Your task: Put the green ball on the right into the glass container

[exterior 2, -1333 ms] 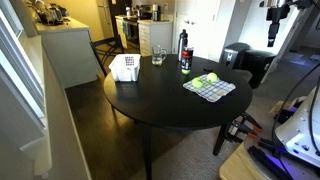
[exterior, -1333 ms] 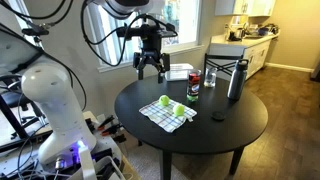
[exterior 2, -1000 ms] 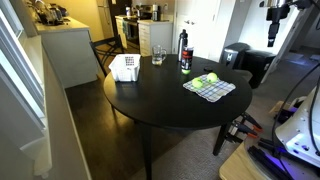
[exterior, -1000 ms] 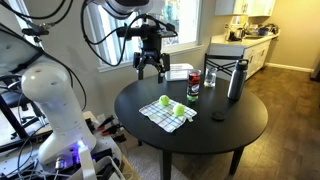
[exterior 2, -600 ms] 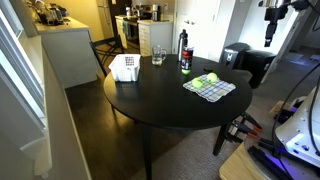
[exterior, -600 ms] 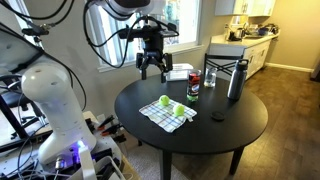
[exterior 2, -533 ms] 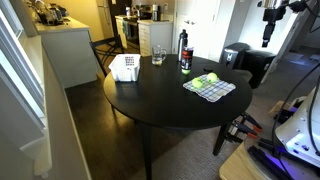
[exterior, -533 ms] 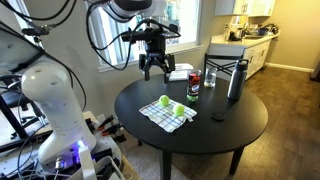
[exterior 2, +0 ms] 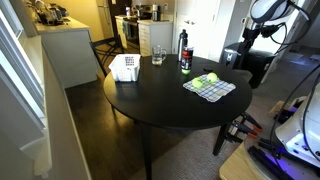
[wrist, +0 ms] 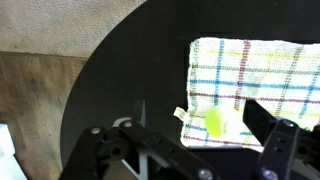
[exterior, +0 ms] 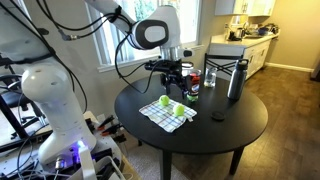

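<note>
Our gripper [exterior: 173, 88] hangs over the checked cloth [exterior: 160, 118] with its jaws apart. The green ball [exterior: 179, 109] lies on that cloth just beside the other ball [exterior: 165, 100]. The glass container [exterior: 194, 87] stands behind them on the black table [exterior: 235, 125], near the dark bottle [exterior: 236, 80]. The wrist view shows a yellow-green ball [wrist: 214, 122] on the cloth, but we cannot tell which of the two it is.

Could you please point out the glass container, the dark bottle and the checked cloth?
glass container [exterior 2: 158, 56], exterior view, side wall
dark bottle [exterior 2: 185, 58], exterior view, body
checked cloth [wrist: 255, 75], wrist view, bare middle
</note>
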